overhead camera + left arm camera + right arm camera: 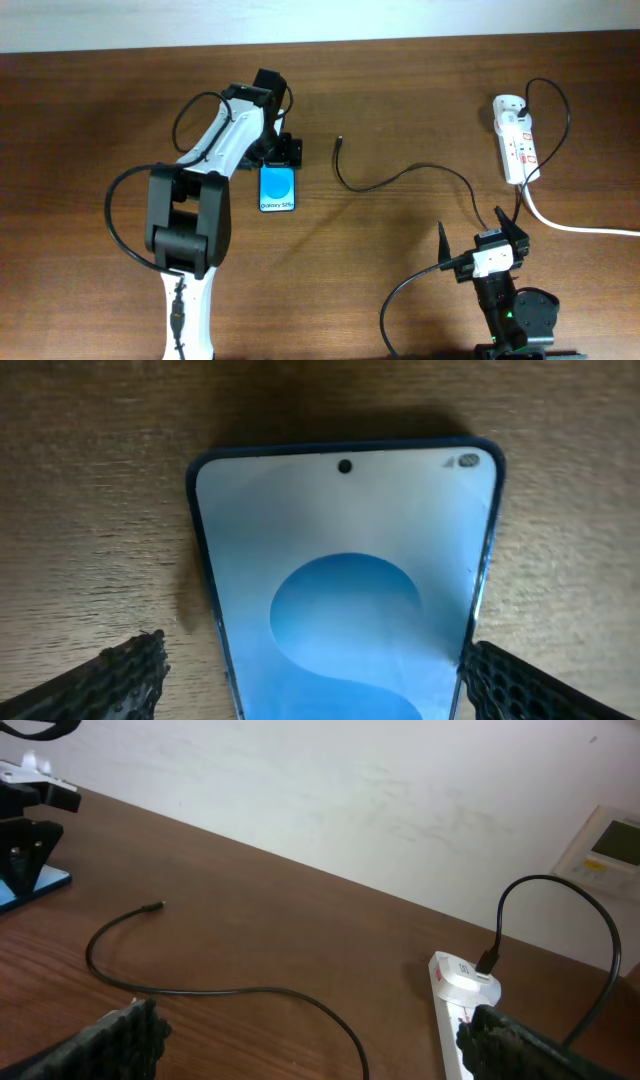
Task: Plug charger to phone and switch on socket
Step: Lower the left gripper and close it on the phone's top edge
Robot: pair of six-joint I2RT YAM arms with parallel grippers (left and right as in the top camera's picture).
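The phone [277, 188] lies flat on the table with its blue screen up and also fills the left wrist view [340, 560]. My left gripper [281, 152] is open and straddles the phone's far end; in the left wrist view [312, 650] one finger touches the phone's edge and the other stands apart from it. The charger cable [400, 175] curls across the table, its free plug tip [340, 141] lying right of the phone. The white socket [515, 140] lies at the far right. My right gripper [480, 230] is open and empty, with cable [250, 990] and socket [450, 1005] ahead of it.
The socket's thick white cord [570, 225] runs off the right table edge. The table's far edge meets a white wall [350, 790]. The left arm's black cable [125, 215] loops at the left.
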